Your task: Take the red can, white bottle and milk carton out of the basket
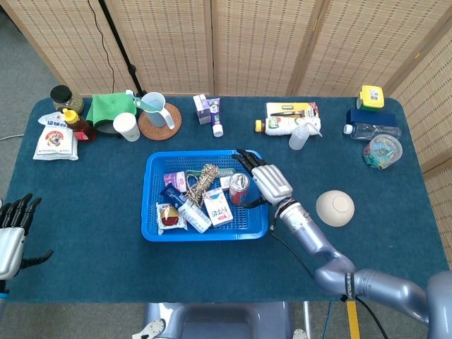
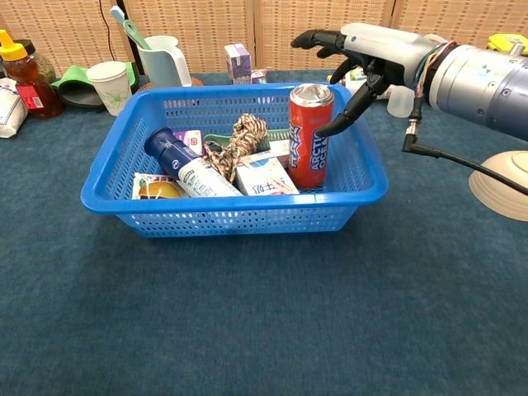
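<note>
While the right robot hand (image 2: pixel 363 51) hovers over the right end of the blue basket (image 2: pixel 363 169), just right of centre in the head view, its fingers are spread wide and hold nothing. In the chest view the thumb reaches down beside the upper right side of the red can (image 2: pixel 310 136); whether it touches the can I cannot tell. The posture reads as a pre-grasp: the palm sits above and to the right of the can with the fingers apart, probably so they can wrap round it once the hand drops lower.

The red can stands upright in the right part of the basket, its top clear of the rim, which likely makes it the easiest of the three to take first. Left of it the milk carton (image 2: pixel 264 176) lies flat on the basket floor, and further left the white bottle (image 2: pixel 186 165) with its dark blue cap lies tilted, cap toward the upper left. A coil of rope (image 2: pixel 241 140) rests behind the carton, close enough that it may drag when the carton is lifted.

At the lower left edge of the head view the left robot hand (image 1: pixel 13 236) waits above the table (image 1: pixel 85 212), fingers apart and empty, well away from the basket.
</note>
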You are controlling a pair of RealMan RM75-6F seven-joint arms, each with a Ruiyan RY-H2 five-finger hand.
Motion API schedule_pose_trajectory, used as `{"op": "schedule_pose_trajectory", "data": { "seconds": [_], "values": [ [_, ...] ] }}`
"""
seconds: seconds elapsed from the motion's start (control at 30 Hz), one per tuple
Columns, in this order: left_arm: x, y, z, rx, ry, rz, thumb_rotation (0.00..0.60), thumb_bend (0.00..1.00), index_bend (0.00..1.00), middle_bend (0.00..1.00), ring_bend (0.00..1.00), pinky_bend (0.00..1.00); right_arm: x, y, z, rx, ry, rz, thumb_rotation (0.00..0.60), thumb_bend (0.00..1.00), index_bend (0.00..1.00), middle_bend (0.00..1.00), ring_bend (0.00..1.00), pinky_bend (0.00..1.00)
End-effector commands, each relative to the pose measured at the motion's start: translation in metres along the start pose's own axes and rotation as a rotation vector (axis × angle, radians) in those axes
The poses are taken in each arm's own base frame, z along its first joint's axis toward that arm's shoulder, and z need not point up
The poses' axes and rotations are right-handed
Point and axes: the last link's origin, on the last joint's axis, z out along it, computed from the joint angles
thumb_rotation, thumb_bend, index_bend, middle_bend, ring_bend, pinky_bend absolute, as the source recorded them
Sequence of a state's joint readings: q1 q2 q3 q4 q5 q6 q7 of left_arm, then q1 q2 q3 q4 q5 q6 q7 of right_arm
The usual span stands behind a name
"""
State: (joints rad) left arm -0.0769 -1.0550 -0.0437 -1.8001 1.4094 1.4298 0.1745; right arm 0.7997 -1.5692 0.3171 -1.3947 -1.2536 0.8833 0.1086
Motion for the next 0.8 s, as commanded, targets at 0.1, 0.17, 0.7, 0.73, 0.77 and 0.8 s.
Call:
{"op": "schedule_pose_trajectory", "data": {
  "seconds": [0.1,0.17,0.7,0.73,0.77,0.8],
  "values": [
    [0.0,0.0,0.001,0.003,-0.003,0.002,0.6,0.03,0.0,0.0,0.0,0.0,-0.006,0.003,0.006,0.002,0.013,-0.008,0.6,0.0,0.15,0.12,0.09,0.36],
    [0.0,-0.001,0.001,0.006,-0.002,0.002,0.6,0.03,0.0,0.0,0.0,0.0,-0.008,0.004,0.007,0.004,0.017,-0.004,0.6,0.0,0.18,0.15,0.12,0.4],
    [0.0,-0.001,0.003,0.011,-0.005,-0.002,0.6,0.03,0.0,0.0,0.0,0.0,-0.015,0.003,0.01,0.03,0.071,0.026,0.6,0.39,0.5,0.43,0.41,0.64],
    [0.0,-0.001,0.002,0.011,-0.005,-0.002,0.6,0.03,0.0,0.0,0.0,0.0,-0.016,0.003,0.01,0.031,0.075,0.028,0.6,0.41,0.52,0.44,0.42,0.65],
    [0.0,-0.001,0.002,0.011,-0.005,-0.003,0.6,0.03,0.0,0.0,0.0,0.0,-0.016,0.003,0.01,0.034,0.077,0.029,0.6,0.43,0.52,0.45,0.43,0.65],
    [0.0,-0.001,0.002,0.012,-0.006,-0.003,0.6,0.03,0.0,0.0,0.0,0.0,-0.017,0.003,0.01,0.038,0.081,0.032,0.6,0.45,0.53,0.45,0.44,0.66]
  ]
}}
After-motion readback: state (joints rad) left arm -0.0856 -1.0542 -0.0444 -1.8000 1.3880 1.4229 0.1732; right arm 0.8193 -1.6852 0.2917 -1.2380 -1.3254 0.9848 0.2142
